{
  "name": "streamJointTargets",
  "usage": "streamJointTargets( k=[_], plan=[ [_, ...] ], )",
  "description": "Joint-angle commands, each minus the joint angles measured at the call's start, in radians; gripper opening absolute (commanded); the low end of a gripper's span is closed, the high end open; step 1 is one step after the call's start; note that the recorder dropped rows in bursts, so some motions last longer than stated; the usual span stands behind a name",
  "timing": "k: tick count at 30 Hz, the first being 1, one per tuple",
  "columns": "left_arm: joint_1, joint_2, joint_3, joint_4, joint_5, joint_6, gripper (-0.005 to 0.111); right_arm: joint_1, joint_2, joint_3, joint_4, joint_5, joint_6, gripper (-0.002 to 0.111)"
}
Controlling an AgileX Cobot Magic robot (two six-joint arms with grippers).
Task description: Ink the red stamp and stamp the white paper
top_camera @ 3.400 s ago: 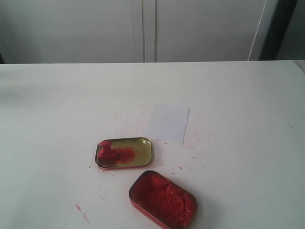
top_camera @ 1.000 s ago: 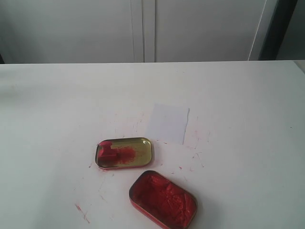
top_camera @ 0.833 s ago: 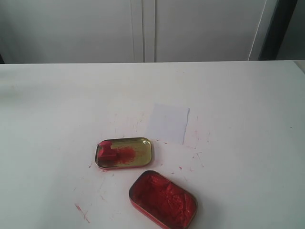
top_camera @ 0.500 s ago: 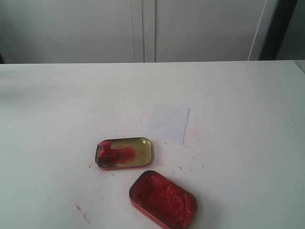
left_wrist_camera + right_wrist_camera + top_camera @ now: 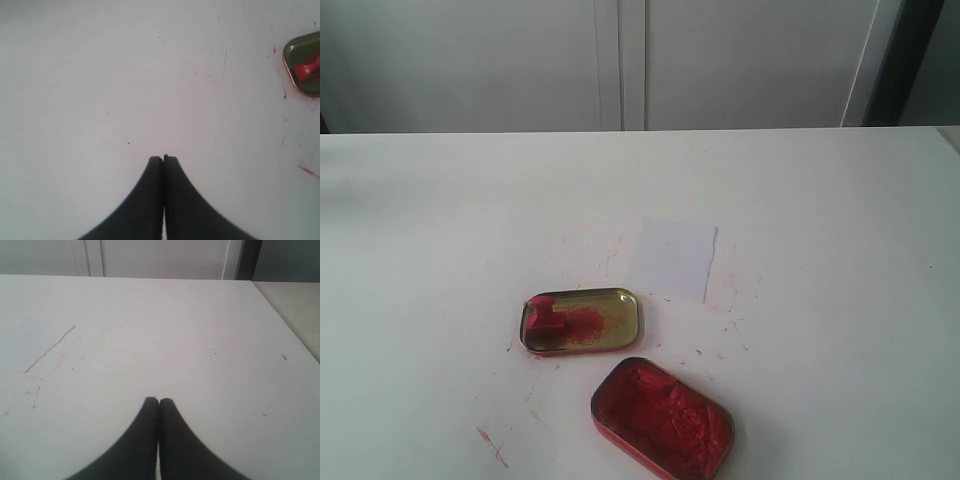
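Note:
The red stamp [image 5: 544,318] lies at the left end of the gold tin lid [image 5: 615,322], and shows in the left wrist view as the red stamp [image 5: 306,68] at the picture's edge. Just beyond the lid lies the white paper [image 5: 672,258], flat on the table; the right wrist view catches the white paper [image 5: 27,342] too. The red ink tin [image 5: 663,418] sits open near the front edge. My left gripper [image 5: 163,158] is shut and empty over bare table. My right gripper [image 5: 159,401] is shut and empty, away from the paper. Neither gripper appears in the exterior view.
Red smears and scratches mark the white table [image 5: 820,200] around the tins and paper. The gold lid [image 5: 305,75] shows partly in the left wrist view. White cabinet doors [image 5: 620,60] stand behind the table. The table's right edge [image 5: 287,320] shows in the right wrist view.

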Motion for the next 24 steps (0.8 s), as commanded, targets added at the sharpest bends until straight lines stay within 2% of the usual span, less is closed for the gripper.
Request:
streamJointTargets(
  k=[1,11,14,19,24],
  plan=[
    [0.0,0.088,-0.045,-0.033,0.061,0.039,0.0,0.004,-0.004,0.004,-0.004,-0.008,0.0,0.0],
    [0.0,0.292,-0.157,-0.197,0.096,0.193,0.0,0.004,-0.004,0.004,-0.004,-0.008,0.0,0.0],
    [-0.019,0.349,-0.192,-0.211,0.099,0.232,0.0,0.004,-0.004,0.004,-0.004,-0.008,0.0,0.0],
    [-0.105,0.438,-0.258,-0.207,0.102,0.258,0.0,0.004,-0.004,0.004,-0.004,-0.008,0.0,0.0],
    [-0.242,0.593,-0.385,-0.198,0.1,0.271,0.0,0.004,-0.004,0.004,-0.004,-0.008,0.0,0.0]
  ],
)
